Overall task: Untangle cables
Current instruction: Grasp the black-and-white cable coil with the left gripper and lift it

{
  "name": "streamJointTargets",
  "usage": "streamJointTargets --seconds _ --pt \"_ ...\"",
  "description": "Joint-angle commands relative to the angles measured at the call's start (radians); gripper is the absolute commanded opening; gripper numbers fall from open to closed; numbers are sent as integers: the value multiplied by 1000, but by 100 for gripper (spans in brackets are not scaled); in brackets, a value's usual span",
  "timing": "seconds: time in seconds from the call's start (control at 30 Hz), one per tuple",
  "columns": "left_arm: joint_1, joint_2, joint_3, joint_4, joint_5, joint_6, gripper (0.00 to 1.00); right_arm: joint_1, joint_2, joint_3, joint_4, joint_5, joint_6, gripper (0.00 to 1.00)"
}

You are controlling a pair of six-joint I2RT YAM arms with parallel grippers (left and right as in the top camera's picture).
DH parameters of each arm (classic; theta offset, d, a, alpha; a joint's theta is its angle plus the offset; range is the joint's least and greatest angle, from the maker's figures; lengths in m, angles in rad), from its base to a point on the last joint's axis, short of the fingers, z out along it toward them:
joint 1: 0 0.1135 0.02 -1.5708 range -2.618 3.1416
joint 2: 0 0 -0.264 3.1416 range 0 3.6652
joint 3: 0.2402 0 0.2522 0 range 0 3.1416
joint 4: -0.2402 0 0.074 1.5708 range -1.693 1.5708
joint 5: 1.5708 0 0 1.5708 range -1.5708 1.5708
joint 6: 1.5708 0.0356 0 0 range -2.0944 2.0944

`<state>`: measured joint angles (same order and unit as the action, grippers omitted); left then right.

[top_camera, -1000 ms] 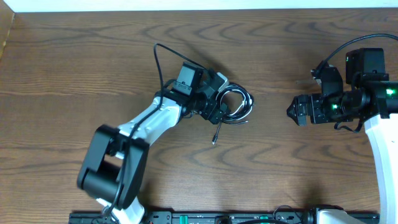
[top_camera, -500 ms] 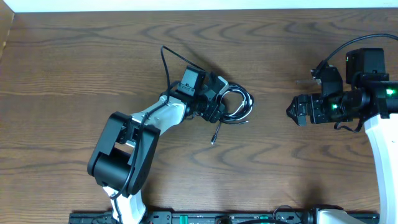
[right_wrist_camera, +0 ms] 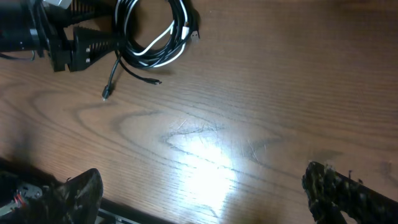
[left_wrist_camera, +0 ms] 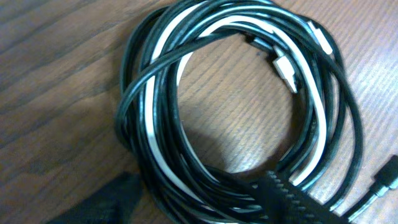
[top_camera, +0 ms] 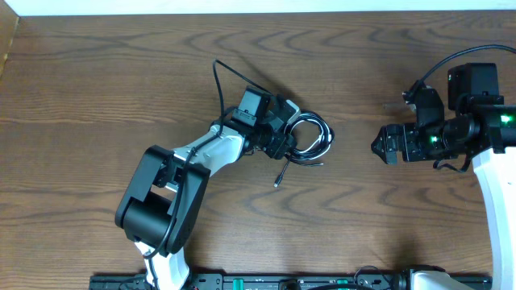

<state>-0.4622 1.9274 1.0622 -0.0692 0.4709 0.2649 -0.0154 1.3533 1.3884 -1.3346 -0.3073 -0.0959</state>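
Observation:
The cables (top_camera: 313, 137) are a small coil of black cords with one white cord, lying a little right of the table's middle. In the left wrist view the cables (left_wrist_camera: 155, 124) fill the frame, with small plugs inside the loop. My left gripper (top_camera: 284, 133) sits at the coil's left side. Its two fingers are closing around the near strands, but the left gripper (left_wrist_camera: 205, 202) is not yet shut on the cables. One loose plug end (top_camera: 276, 181) trails toward the front. My right gripper (top_camera: 377, 147) hovers well to the right, open and empty. The right wrist view shows the cables (right_wrist_camera: 160, 38) far off.
A thicker black lead (top_camera: 218, 84) arcs up from the left arm behind the coil. The right arm's own lead (top_camera: 439, 64) loops at the far right. Bare wood lies between the coil and the right gripper (right_wrist_camera: 205, 193).
My left gripper's fingers have closed in on the near side of the coil, and the coil has shifted slightly right. The left arm's elbow moved right. The right arm has not moved.

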Motion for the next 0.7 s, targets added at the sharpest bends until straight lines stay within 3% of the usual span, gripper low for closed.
streamJointTargets --seconds 0.0,0.23,0.57,0.6,0.67 --pt "-19 14 19 4 -113 -33 55 -3 5 8 -6 -14 -14 99" --pt "-56 14 19 10 -204 -42 49 -3 5 8 -13 -14 -14 99" --pt "-84 14 19 11 -204 -66 48 -3 5 8 -24 -14 -14 99" --pt "-85 14 19 11 -204 -70 40 -3 5 8 -25 -14 -14 99" --pt "-85 14 19 11 -204 -88 8 -3 5 8 -29 -14 -14 99"
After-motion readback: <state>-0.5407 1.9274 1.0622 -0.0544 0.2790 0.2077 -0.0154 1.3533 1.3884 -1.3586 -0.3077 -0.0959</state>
